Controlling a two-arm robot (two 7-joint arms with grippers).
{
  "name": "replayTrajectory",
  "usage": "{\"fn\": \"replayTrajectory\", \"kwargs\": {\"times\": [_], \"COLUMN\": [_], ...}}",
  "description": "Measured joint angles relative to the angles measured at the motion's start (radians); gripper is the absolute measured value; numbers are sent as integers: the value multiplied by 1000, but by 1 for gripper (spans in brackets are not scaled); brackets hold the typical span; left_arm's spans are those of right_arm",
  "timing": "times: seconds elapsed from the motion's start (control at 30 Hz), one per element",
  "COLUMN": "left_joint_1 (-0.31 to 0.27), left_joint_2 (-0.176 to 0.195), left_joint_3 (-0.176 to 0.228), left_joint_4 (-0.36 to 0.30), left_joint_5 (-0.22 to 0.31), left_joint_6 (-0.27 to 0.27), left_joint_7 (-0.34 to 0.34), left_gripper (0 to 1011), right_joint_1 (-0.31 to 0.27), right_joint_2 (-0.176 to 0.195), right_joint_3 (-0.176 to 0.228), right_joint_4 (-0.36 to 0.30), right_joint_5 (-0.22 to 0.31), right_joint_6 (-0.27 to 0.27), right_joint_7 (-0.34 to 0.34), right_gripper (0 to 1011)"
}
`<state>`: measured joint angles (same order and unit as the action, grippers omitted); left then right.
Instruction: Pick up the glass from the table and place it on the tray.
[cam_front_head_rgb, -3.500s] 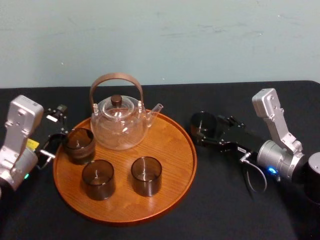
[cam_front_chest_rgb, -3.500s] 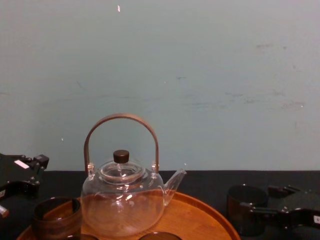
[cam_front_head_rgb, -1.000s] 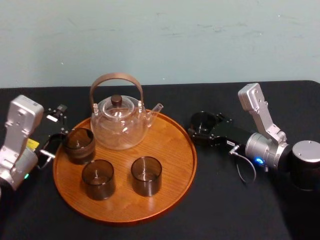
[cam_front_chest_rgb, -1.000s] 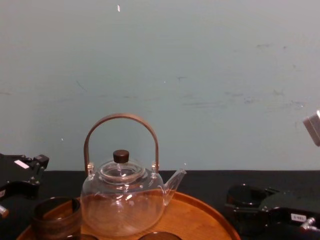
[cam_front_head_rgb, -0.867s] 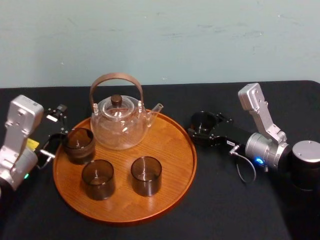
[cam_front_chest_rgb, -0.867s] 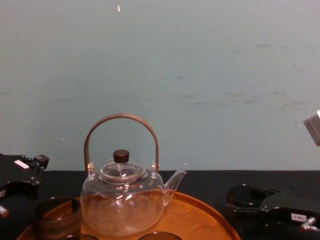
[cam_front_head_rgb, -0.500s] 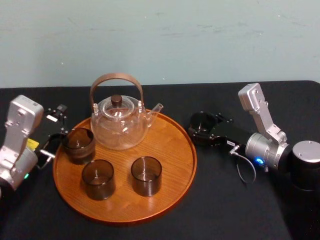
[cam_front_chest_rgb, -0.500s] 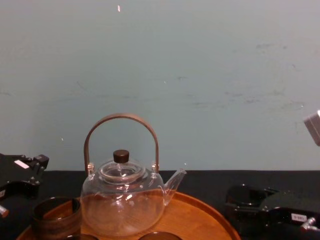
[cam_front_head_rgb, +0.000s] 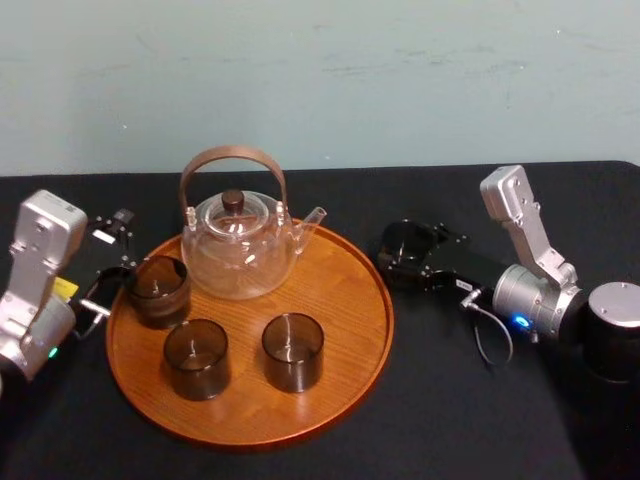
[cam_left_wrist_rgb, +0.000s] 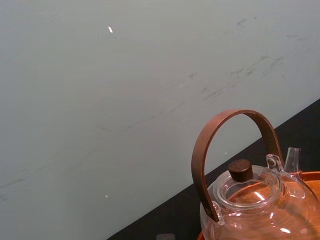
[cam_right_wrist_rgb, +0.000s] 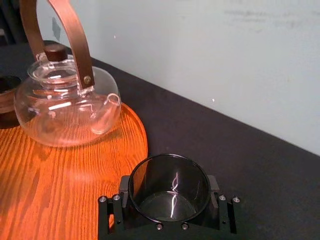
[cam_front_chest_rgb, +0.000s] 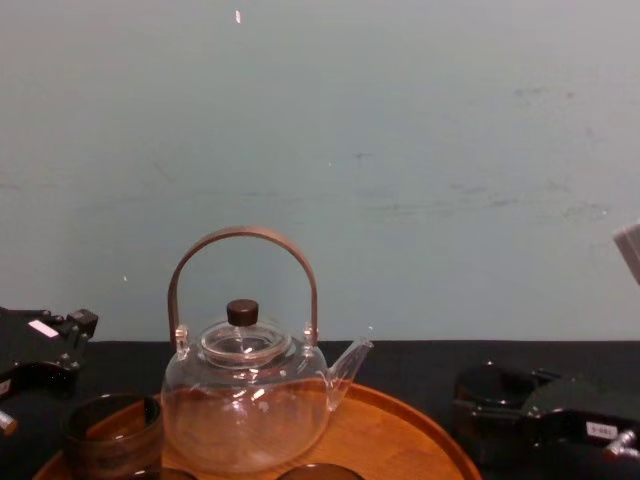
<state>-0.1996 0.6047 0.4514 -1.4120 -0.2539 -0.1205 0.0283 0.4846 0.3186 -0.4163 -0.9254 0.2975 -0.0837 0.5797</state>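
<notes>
Colours: orange-brown grained tray (cam_front_head_rgb: 350, 330); smoky dark glass (cam_right_wrist_rgb: 169, 184), lower centre, within my black right gripper (cam_right_wrist_rgb: 168, 210); clear teapot (cam_front_head_rgb: 238, 250), brown handle (cam_front_head_rgb: 232, 153); black table (cam_front_head_rgb: 450, 410).

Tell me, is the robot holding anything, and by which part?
Yes. The right gripper grips the dark glass by its sides, between both fingers. The left gripper holds nothing.

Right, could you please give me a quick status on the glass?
Right gripper shut on smoked glass, right of tray. Left gripper parked shut, tray's left. Teapot spout nearest the path.
</notes>
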Motion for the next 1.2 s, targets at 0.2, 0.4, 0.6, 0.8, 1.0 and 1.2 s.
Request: {"fn": "replayTrajectory", "kwargs": {"times": [0.2, 0.4, 0.6, 0.8, 1.0, 1.2], "left_joint_1": [0, 0, 0, 0, 0, 0], "left_joint_2": [0, 0, 0, 0, 0, 0], "left_joint_3": [0, 0, 0, 0, 0, 0], "left_joint_4": [0, 0, 0, 0, 0, 0], "left_joint_5": [0, 0, 0, 0, 0, 0], "left_joint_6": [0, 0, 0, 0, 0, 0], "left_joint_7": [0, 0, 0, 0, 0, 0], "left_gripper": [0, 0, 0, 0, 0, 0], "right_joint_1": [-31, -59, -53, -28, -4, 22], "right_joint_2": [17, 30, 18, -6, -30, -49], "right_joint_3": [2, -6, -34, -54, -68, -79], "right_joint_4": [-74, -150, -152, -105, -51, -3], "right_joint_5": [-7, -13, -17, -17, -9, -8], "right_joint_6": [-5, -6, -20, -38, -62, -71], "right_joint_7": [-13, -13, 13, 36, 59, 70], "right_gripper": [904, 904, 904, 904, 904, 905]}}
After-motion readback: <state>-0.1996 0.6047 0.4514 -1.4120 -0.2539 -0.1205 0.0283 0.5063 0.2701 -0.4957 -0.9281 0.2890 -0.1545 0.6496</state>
